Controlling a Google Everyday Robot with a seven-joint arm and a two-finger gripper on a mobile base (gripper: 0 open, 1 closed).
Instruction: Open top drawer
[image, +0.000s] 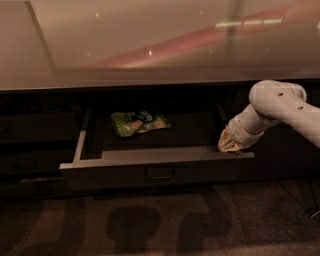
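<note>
The top drawer (160, 170) stands pulled out from under the pale counter, with a dark front and a small centred loop handle (160, 173). Its flat interior shows, and a green snack bag (138, 122) lies at the back of it. My gripper (231, 145) is at the drawer's right end, resting at the top edge of the front panel near the right corner. The white arm (280, 105) reaches in from the right and bends down to it.
A glossy pale countertop (150, 45) overhangs the drawer. Narrower dark drawer fronts (35, 130) sit to the left and a dark panel (285, 150) to the right. Dark carpet (160, 220) lies in front.
</note>
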